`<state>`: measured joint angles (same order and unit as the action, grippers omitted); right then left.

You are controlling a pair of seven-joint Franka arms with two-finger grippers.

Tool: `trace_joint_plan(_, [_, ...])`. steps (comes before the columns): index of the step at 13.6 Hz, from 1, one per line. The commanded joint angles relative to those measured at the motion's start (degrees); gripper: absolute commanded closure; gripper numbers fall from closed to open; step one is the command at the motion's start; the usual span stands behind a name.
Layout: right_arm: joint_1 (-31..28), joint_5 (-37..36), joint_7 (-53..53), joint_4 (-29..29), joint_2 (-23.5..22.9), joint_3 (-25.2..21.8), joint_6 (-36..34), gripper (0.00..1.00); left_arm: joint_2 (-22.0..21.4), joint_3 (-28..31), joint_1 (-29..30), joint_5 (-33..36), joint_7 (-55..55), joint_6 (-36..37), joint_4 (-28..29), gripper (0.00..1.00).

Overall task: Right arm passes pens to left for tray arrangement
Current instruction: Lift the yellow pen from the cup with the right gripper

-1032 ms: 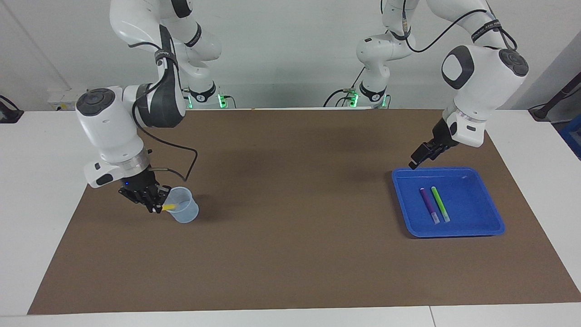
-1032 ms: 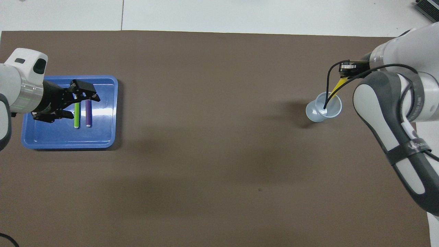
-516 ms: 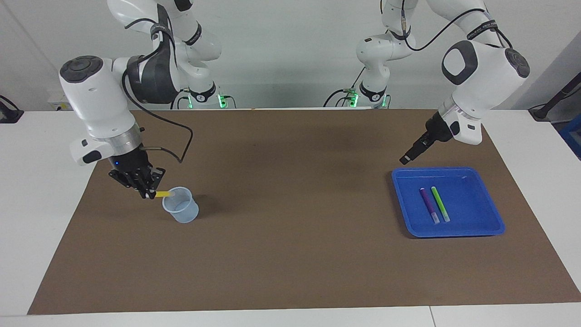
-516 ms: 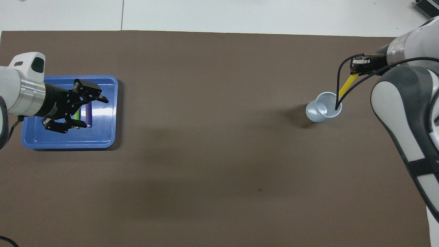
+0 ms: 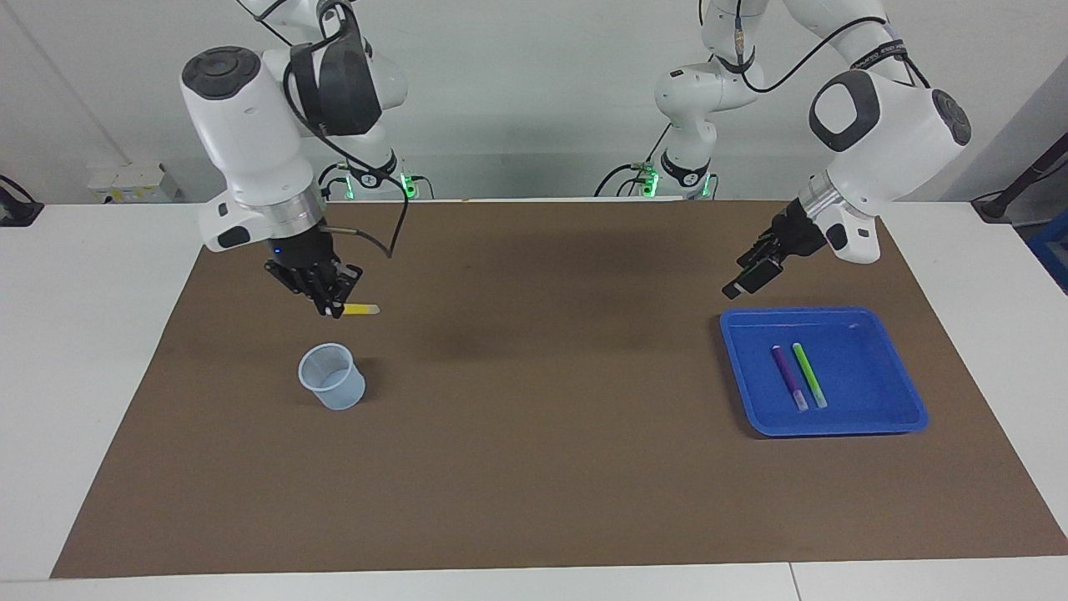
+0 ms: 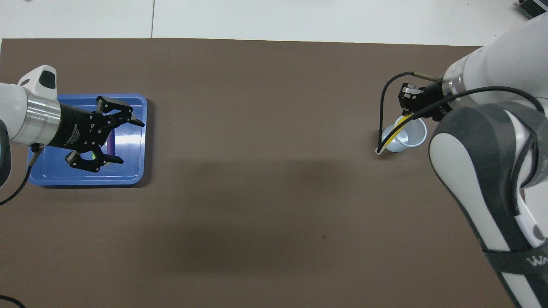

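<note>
My right gripper (image 5: 330, 305) is shut on the yellow pen (image 5: 361, 309) and holds it level in the air above the cup; the pen also shows in the overhead view (image 6: 393, 137), below the right gripper (image 6: 414, 106). The purple pen (image 5: 788, 377) and the green pen (image 5: 808, 375) lie side by side in the blue tray (image 5: 868, 417). My left gripper (image 5: 749, 280) is open and empty, raised by the tray's rim on the side toward the table's middle. In the overhead view my left gripper (image 6: 128, 142) covers most of both pens in the tray (image 6: 128, 173).
A small translucent bluish cup (image 5: 332, 377) stands empty on the brown mat (image 5: 534, 434) toward the right arm's end; it also shows in the overhead view (image 6: 410, 136). White table surface borders the mat.
My right gripper has lifted the yellow pen out of the cup and swung it up and toward the table's middle. My left gripper has risen a little and edged toward the middle.
</note>
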<state>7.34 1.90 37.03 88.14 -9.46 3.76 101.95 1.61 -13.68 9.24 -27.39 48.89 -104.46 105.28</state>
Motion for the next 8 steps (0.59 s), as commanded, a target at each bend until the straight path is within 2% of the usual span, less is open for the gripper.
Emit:
trace_joint_plan(1, [0.4, 9.2, 16.1, -0.4, 1.3, 0.0, -1.8, 1.00, -1.3, 0.3, -0.4, -4.8, 7.0, 1.5, 0.4, 0.01])
trace_joint_plan(2, [0.5, 12.1, 19.4, -0.3, 1.7, 0.3, -1.8, 1.00, -1.3, 0.3, -0.4, -7.1, 10.6, 1.5, 0.4, 0.01])
trace_joint_plan(5, [0.4, 14.1, 26.5, -0.2, 2.3, 3.3, -3.1, 1.00, -1.3, 0.3, -0.4, -16.6, 22.6, 1.1, 0.7, 0.01])
trace_joint_plan(8, [1.2, 20.8, 37.6, -0.2, 2.3, 4.8, -2.0, 1.00, -1.3, 0.2, -1.6, -19.4, 27.6, -0.6, 0.4, 0.03])
